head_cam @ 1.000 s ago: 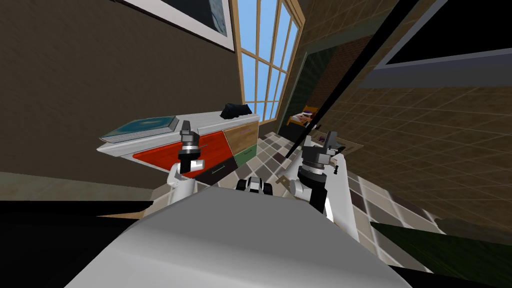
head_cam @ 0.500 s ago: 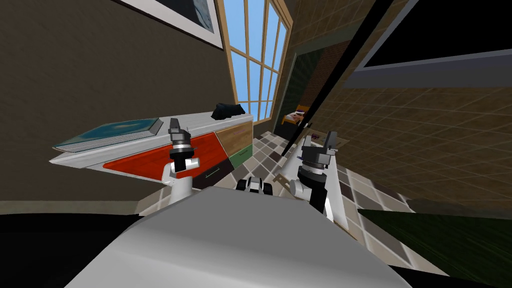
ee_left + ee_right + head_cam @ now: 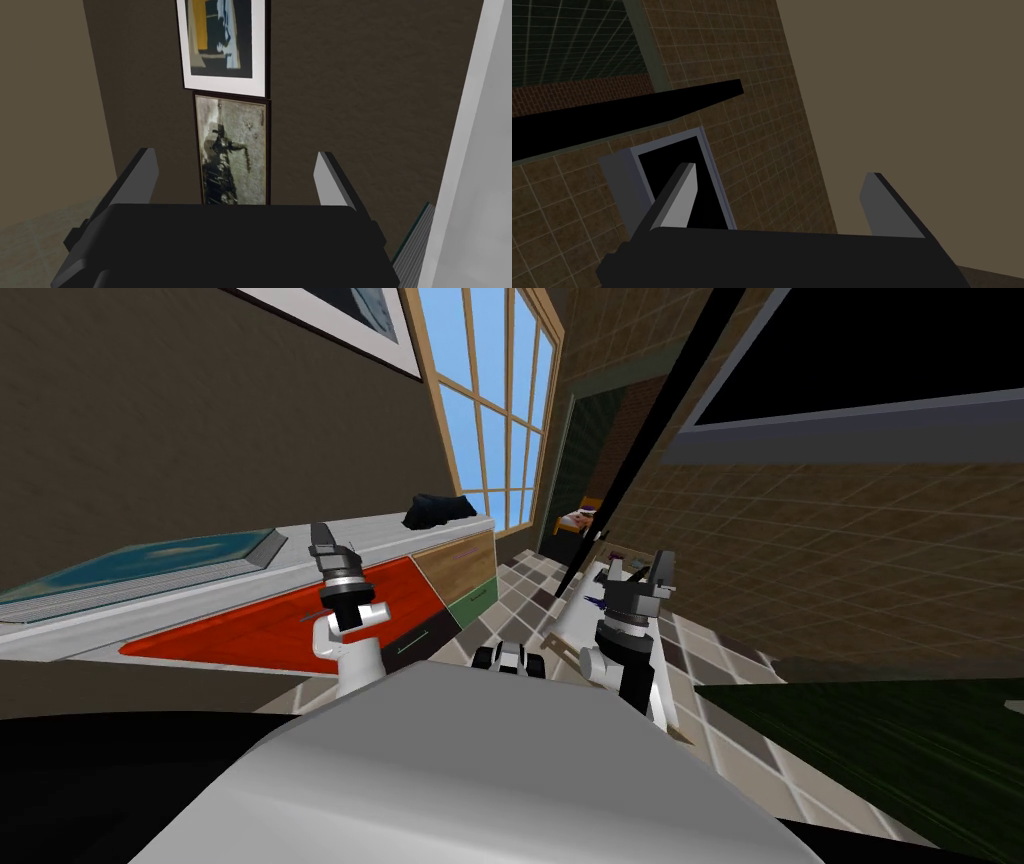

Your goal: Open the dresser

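The dresser (image 3: 270, 628) stands along the left wall, under a white top (image 3: 200, 593). Its front has a big red panel, a tan drawer (image 3: 460, 568), a green drawer (image 3: 472, 603) and a dark drawer (image 3: 415, 638) with a thin handle. My left gripper (image 3: 322, 536) is raised in front of the red panel near the top's edge. In the left wrist view the left gripper (image 3: 235, 160) is open and holds nothing. Off to the right, over the tiled floor, my right gripper (image 3: 660, 560) is up. In the right wrist view it (image 3: 782, 175) is open and empty.
A teal book (image 3: 140, 566) and a black lump (image 3: 438, 510) lie on the dresser top. A tall window (image 3: 490, 408) is behind the dresser's far end. Checked floor tiles (image 3: 530, 598) run ahead toward a doorway, and a tiled wall rises on the right.
My whole view has swung: the dresser now sits larger and further left, so I have come closer to it. My left gripper has shifted left along the dresser front. The right arm holds its pose.
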Available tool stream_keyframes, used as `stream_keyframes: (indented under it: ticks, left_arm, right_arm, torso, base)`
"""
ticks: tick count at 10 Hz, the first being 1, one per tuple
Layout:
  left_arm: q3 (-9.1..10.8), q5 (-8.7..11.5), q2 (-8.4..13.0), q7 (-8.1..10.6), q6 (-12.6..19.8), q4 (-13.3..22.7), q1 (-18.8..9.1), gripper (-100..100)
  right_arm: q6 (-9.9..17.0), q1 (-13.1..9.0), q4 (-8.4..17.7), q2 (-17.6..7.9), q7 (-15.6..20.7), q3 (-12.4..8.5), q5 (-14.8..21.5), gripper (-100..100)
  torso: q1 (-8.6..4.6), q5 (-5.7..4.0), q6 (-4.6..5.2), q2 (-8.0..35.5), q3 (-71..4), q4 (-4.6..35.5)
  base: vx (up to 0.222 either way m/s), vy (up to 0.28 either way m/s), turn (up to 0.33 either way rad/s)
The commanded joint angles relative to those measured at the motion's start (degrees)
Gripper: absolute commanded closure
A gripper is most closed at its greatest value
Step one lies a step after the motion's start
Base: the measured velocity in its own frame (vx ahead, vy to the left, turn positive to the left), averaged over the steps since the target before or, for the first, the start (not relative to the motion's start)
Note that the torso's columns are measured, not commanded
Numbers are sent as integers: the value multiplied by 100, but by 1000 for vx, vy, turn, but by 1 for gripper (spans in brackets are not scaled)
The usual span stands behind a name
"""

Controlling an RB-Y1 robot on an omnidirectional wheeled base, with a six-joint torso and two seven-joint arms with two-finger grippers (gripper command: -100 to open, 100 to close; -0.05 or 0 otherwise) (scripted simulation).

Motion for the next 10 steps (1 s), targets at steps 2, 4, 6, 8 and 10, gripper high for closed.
stream_keyframes:
  ticks: [2, 4, 6, 8, 10]
  left_arm:
    - [612, -144, 13, 5, -18, 457, -429, -100]
    - [932, -212, -1, 8, -27, 650, -612, -100]
    - [1236, -279, -17, 11, -36, 843, -794, -100]
    - [1567, -346, -34, 13, -44, 1037, -975, -100]
    - [1865, -411, -55, 16, -51, 1229, -1153, -100]
  right_arm:
    - [0, 0, 0, 0, 0, 0, 0, 0]
    - [0, 0, 0, 0, 0, 0, 0, 0]
    - [0, 0, 0, 0, 0, 0, 0, 0]
    - [0, 0, 0, 0, 0, 0, 0, 0]
    - [0, 0, 0, 0, 0, 0, 0, 0]
  torso:
    - [6, 2, 0, -7, -5, -2]
    - [5, 2, -1, 0, -1, -1]
    - [3, 1, 0, 0, 0, 0]
    - [3, 1, 0, 0, -1, -1]
    - [4, 1, -1, -2, -2, -1]
  base:
    - [43, -55, -144]
    - [33, -47, -155]
    - [35, -48, -157]
    - [29, -48, -144]
    - [40, -48, -148]
